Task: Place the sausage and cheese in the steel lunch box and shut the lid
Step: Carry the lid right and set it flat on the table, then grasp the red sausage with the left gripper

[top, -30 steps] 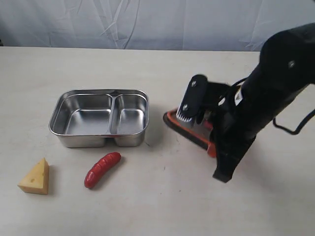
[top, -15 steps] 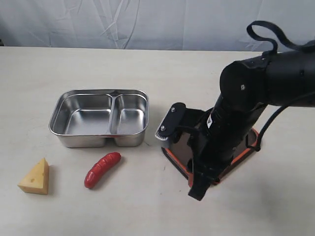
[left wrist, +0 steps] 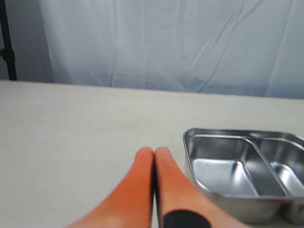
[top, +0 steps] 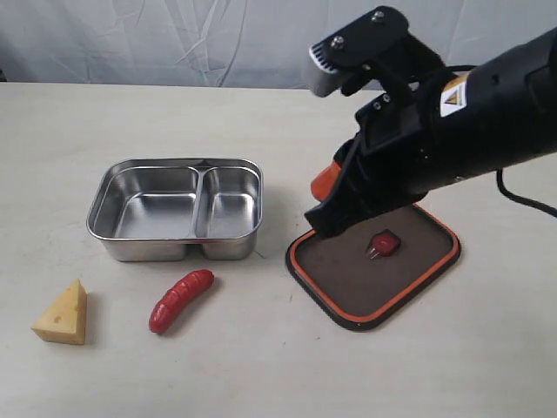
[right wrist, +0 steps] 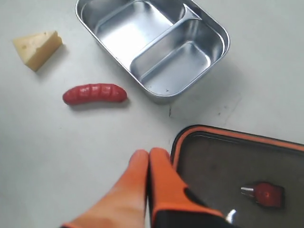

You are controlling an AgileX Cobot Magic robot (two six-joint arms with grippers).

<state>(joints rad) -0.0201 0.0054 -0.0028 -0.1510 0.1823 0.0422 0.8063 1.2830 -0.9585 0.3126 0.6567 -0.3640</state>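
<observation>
Over the right half of the tabletop (top: 261, 374), the R gripper (right wrist: 148, 156) hangs clear above the lid (top: 348, 274). Its orange fingers (right wrist: 161, 175) are pressed together w/ nothing btwn them. That is the change: a sec ago this arm was down low at the lid, hiding most of it, and the lid's edge looked raised. Now the arm is up and the lid lies flat by itself. It looks underside up, w/ the orange seal rim (top: 324, 289) showing all round and the small red valve tab (top: 382, 244) near its middle. So the lid is let go and parked, not yet on the box (top: 148, 246).

The L gripper (left wrist: 154, 156) is closed too and empty, well above the tabletop.

The box sits left of centre, open, both compartments bare; it has not shifted. Lid and box are near but apart, w/ a strip of bare tabletop btwn them. The sausage (top: 181, 299) lies just in front of the box toward the near edge. The cheese (top: 63, 315) is further out toward the near-left corner. Neither has moved.

Judgement: nothing is packed yet. W/ the lid set aside, the food comes next, prob. the sausage first as it lies closest. The lid will likely need flipping before it closes the box.
</observation>
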